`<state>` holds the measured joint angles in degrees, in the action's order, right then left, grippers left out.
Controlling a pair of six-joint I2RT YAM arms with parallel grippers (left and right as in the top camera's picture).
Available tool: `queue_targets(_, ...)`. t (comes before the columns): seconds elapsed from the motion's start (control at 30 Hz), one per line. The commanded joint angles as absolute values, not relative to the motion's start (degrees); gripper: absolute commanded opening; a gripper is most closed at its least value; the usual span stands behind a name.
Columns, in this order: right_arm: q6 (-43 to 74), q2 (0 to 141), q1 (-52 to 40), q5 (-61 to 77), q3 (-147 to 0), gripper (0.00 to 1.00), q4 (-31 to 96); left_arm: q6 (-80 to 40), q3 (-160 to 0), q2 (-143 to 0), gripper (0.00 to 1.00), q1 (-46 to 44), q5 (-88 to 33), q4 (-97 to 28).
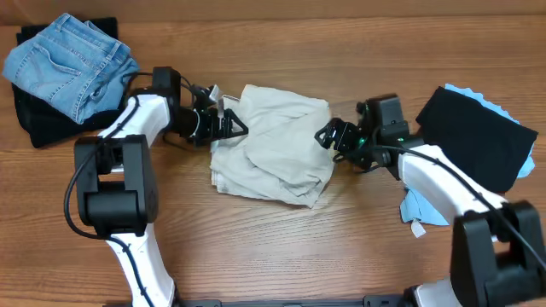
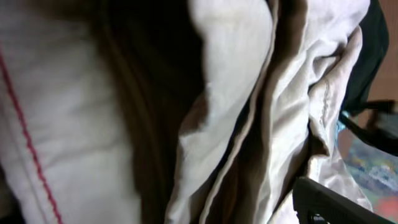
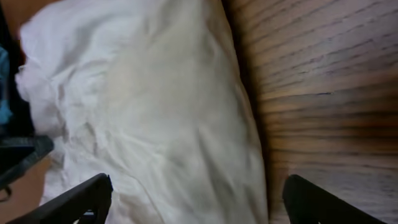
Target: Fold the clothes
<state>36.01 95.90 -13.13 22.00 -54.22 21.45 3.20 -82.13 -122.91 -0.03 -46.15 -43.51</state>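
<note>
Left claw (image 1: 232,124): standing wide open, nosing into the left edge of the trousers (image 1: 273,149).
Right claw (image 1: 328,135): gaping wide, its fingers straddling the trousers' right edge.
Trousers: lying crumpled mid-desk (image 1: 341,247), between both claws.
Jeans (image 1: 68,60): sitting folded at the far left, on dark cloth (image 1: 43,128).
Black garment (image 1: 478,136): lying at the right, over blue cloth (image 1: 418,209).

White arm links (image 1: 141,115), black joint housings (image 1: 115,183)
</note>
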Motion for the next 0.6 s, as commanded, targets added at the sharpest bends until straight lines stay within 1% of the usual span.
queue_targets(0.0,35.53,100.14,-13.1,21.47,-54.37,0.91,20.08,3.7,-80.29,-126.28,1.0,-4.51,-41.74,-44.58)
queue_targets(0.1,35.48,101.97,-13.1,23.05,-54.37,0.91,19.09,2.09,-80.29,-126.28,1.0,-6.81,-39.05,-44.58)
queue_targets(0.17,35.24,102.0,-13.17,24.58,-54.37,0.85,18.24,1.23,-80.29,-126.28,1.0,-8.14,-39.0,-44.58)
queue_targets(0.2,35.03,102.0,-13.21,24.53,-54.37,0.84,18.26,1.23,-80.29,-126.28,1.0,-8.78,-39.0,-44.58)
queue_targets(0.53,34.44,102.04,-13.47,24.47,-54.37,0.84,18.06,1.1,-80.29,-126.28,1.0,-14.57,-38.98,-45.32)
queue_targets(0.57,34.44,102.04,-13.47,24.47,-54.37,0.84,18.06,1.1,-80.29,-126.28,0.98,-14.7,-38.96,-45.32)
